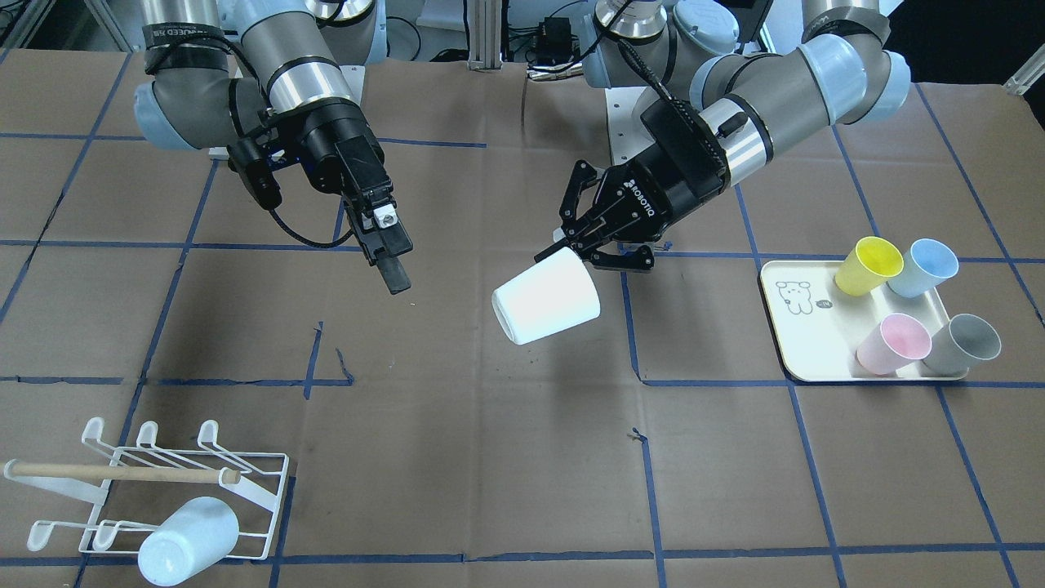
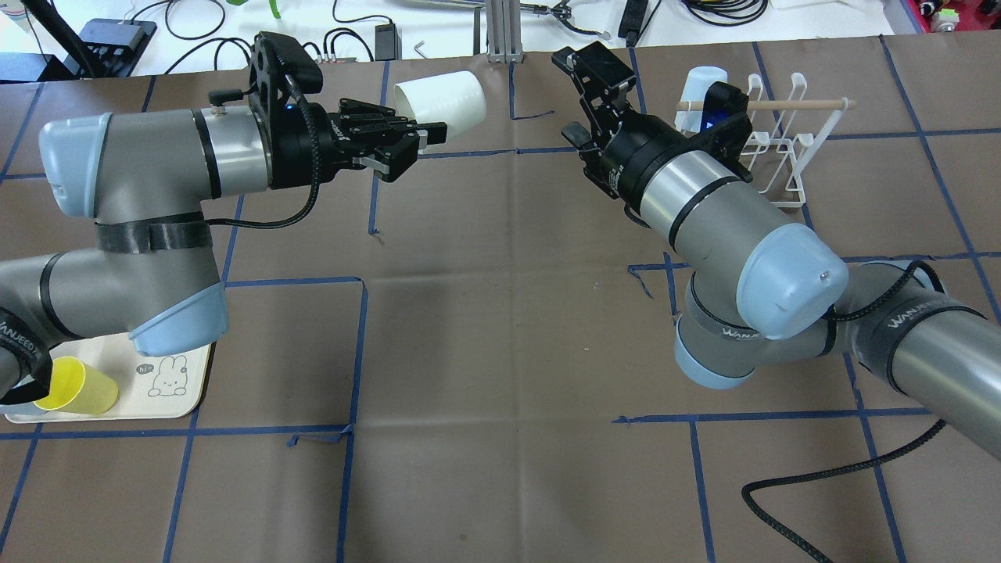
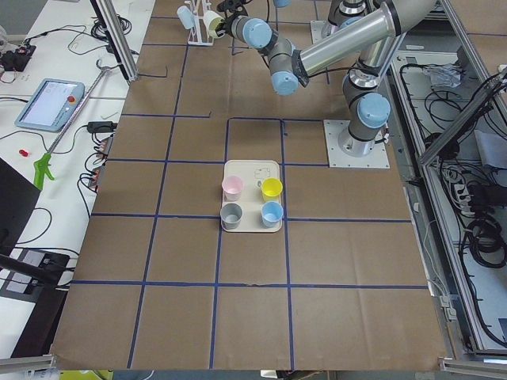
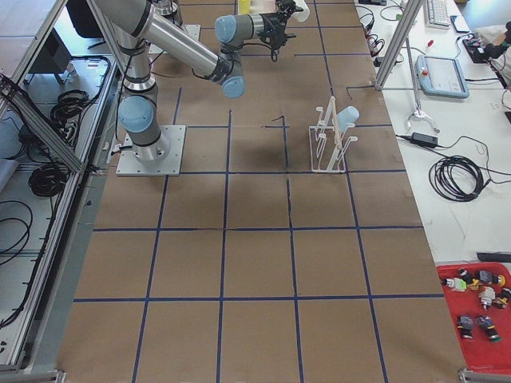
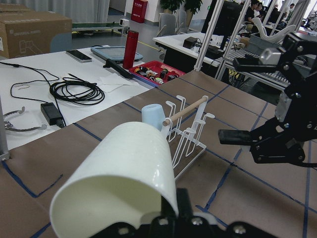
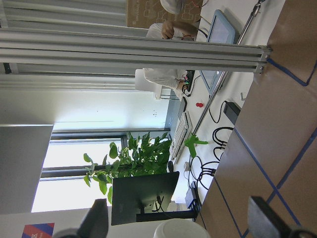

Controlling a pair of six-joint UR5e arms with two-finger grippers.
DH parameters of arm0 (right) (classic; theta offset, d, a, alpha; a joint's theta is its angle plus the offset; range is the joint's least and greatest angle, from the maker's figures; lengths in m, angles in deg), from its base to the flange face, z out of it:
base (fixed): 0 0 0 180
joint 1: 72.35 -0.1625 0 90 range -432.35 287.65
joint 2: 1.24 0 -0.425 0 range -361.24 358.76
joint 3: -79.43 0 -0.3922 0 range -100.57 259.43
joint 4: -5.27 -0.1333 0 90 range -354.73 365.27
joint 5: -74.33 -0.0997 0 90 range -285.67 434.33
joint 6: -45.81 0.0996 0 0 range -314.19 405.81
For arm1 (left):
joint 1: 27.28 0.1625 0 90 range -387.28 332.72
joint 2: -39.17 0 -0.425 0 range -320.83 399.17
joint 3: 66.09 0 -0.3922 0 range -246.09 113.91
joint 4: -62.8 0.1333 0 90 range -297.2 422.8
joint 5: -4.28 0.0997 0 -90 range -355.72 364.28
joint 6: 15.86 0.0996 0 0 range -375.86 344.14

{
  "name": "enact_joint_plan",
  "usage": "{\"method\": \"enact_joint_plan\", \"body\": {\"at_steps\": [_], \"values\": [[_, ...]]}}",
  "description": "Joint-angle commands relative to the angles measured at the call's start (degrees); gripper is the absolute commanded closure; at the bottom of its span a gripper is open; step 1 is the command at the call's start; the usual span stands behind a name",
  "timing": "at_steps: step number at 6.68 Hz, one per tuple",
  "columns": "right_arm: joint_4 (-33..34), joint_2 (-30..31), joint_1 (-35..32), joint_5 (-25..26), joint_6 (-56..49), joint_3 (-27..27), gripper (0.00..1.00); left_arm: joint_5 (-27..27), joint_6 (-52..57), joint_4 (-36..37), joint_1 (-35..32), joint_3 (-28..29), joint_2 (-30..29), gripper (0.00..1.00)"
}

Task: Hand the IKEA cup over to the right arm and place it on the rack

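My left gripper (image 1: 581,251) (image 2: 422,137) is shut on the rim of a white IKEA cup (image 1: 545,298) (image 2: 442,95) (image 5: 124,173), holding it on its side above the table's middle, base pointing toward the right arm. Across a gap from the cup, the right arm's gripper (image 1: 390,261) (image 2: 569,95) (image 5: 229,98) is open and holds nothing. In the right wrist view only the cup's edge (image 6: 176,230) shows, between the spread fingers (image 6: 94,223). The white wire rack (image 1: 163,482) (image 2: 774,141) (image 5: 190,129) stands beyond the right gripper.
A pale-blue cup (image 1: 188,539) (image 2: 700,86) hangs on the rack. A cream tray (image 1: 796,327) on the left arm's side holds yellow (image 1: 868,265), blue (image 1: 922,267), pink (image 1: 892,343) and grey (image 1: 966,341) cups. Brown paper with blue tape lines covers the table.
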Motion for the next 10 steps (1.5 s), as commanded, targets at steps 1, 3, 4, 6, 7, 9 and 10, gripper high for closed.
{"method": "enact_joint_plan", "body": {"at_steps": [1, 3, 4, 6, 7, 9, 10], "values": [[0.06, 0.16, 0.0, 0.04, -0.02, -0.05, 0.0, 0.06, -0.38, 0.76, -1.08, -1.14, 0.52, 1.0], [-6.56, 0.51, -0.09, 2.13, 0.76, -0.05, 0.0, 0.06, -0.29, 1.02, -1.26, -1.67, 0.97, 1.0], [-8.88, 0.51, -0.96, 2.32, 0.86, -0.05, 0.0, -0.03, -0.29, 1.02, -1.26, -1.85, 1.06, 0.99], [-8.91, 0.51, -4.47, 2.41, 7.57, 0.47, 0.0, -0.03, -0.29, 1.46, -1.26, -1.94, 0.97, 0.99], [-9.17, 0.51, -5.7, 2.41, 10.67, 1.17, 0.0, -0.03, -0.29, 1.46, -1.26, -1.94, 0.97, 0.99], [-12.59, 0.08, -7.9, 3.2, 11.23, 3.19, 0.01, -0.03, -0.29, 1.46, -1.26, -1.85, 0.97, 0.99], [-12.94, -0.01, -8.43, 4.51, 11.32, 3.98, 0.01, 0.06, -0.29, 1.46, -1.26, -1.94, 1.06, 0.98]]}}
